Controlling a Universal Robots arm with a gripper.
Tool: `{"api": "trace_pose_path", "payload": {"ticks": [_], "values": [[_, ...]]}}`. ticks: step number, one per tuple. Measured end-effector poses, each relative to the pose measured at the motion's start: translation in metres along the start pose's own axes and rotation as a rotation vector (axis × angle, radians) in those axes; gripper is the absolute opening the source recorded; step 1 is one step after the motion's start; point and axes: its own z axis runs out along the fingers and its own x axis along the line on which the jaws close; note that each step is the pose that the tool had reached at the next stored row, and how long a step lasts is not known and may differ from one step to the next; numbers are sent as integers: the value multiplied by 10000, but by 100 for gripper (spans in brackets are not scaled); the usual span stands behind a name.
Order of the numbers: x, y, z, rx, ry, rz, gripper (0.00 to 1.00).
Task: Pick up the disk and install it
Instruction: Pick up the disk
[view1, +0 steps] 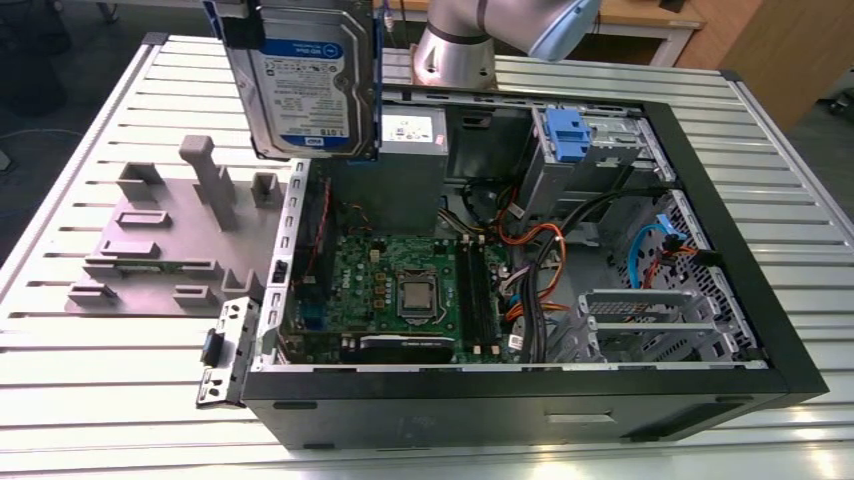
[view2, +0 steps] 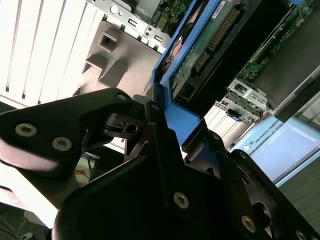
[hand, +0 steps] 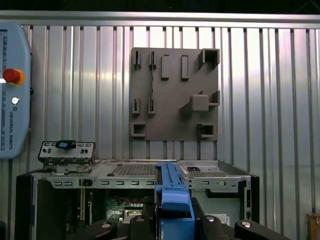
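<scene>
A silver-grey tubular arm (view1: 451, 55) is capped in pale blue; the matt black gripper (view2: 177, 122) is fastened with silver screws (view2: 180, 200).

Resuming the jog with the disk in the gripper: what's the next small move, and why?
Probably slide it toward the exterior view's right at this height. The gripper is shut on the disk, which hangs upright over the open case's edge on the exterior view's left; the drive cage sits across the case, further right.
</scene>
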Motion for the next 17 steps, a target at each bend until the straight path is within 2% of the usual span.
{"api": "trace_pose_path", "payload": {"ticks": [12,17], "values": [[-4,-164,-6,-1,1,0,36],[-4,-186,-6,1,-1,2,36]]}}
